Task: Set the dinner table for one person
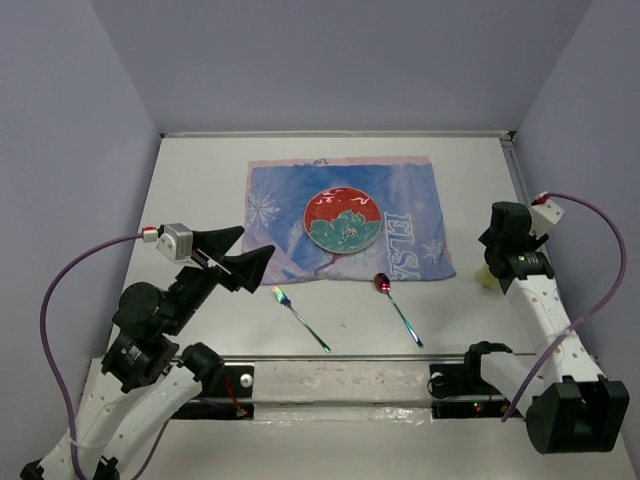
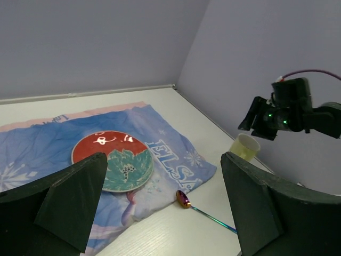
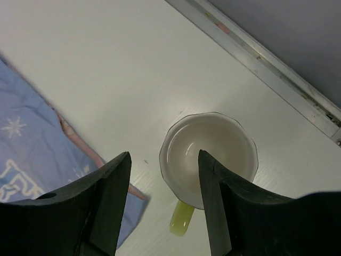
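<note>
Since the right claw hangs right over the cup at the right edge of the top view, that's where I'd expect trouble. The white bench fills most of this frame. The plate sits on the blue mat in the middle, with the fork and spoon lying bare on the bench just below it. The left claw hovers at centre left, spread wide and holding nothing. If it dropped carelessly, I reckon it could snag the mat corner and drag the plate along.

In the left wrist view, both fingers sit at the bottom corners, far apart, with nothing between them but the scene beyond. The cup shows at mid right under the other arm.

In the right wrist view, the claw is partly open with nothing gripped. One finger lines up outside the cup's left wall and the other over the bowl, so it looks set to pinch the rim. I can't tell whether either finger touches. A thin rim grabbed off-centre could tip the cup or skid it toward the rail at upper right. The yellow handle points to the bottom of the frame.
</note>
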Robot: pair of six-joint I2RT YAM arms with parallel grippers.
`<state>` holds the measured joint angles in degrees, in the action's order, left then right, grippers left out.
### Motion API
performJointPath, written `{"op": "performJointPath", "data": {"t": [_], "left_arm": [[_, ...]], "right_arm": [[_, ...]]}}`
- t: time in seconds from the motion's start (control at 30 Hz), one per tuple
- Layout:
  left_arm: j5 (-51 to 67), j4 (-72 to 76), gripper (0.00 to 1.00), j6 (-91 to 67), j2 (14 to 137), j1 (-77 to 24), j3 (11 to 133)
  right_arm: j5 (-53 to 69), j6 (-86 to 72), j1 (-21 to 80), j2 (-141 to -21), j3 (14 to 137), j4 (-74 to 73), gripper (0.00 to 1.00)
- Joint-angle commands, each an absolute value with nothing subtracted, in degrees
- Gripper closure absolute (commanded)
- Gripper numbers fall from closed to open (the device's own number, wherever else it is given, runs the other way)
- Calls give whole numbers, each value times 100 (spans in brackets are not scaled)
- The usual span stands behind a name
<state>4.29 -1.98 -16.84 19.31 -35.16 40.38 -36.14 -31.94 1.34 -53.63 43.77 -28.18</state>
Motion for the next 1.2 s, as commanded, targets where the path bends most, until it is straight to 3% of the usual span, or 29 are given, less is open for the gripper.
{"op": "performJointPath", "data": {"t": [0.0, 0.2, 0.33, 0.43, 0.53, 0.87, 1.17], "left_arm": [[536, 9, 1, -1573, 1723, -3787, 4061], [422, -158, 1, -1573, 1573, -3929, 4043], [343, -176, 1, -1556, 1494, -3946, 4052], [334, -185, 1, -1547, 1477, -3990, 4061], [325, -193, 1, -1529, 1468, -4043, 4069], [211, -272, 1, -1503, 1512, -4113, 4069], [-43, -334, 1, -1547, 1854, -3921, 4052]], "right_arm": [[-3560, -3331, 53, -5817, 4403, -2927, 41], [-3279, -3314, -105, -6318, 4421, -2576, 47], [-3313, -3331, -158, -6635, 4526, -2505, 65], [-3463, -3296, -158, -6610, 4570, -2505, 87], [-3691, -3103, -158, -6478, 4597, -2505, 100], [-2858, -2330, -158, -6117, 5579, -2427, 100], [-1908, -1382, 781, -7425, 6993, -1934, 100]]}}
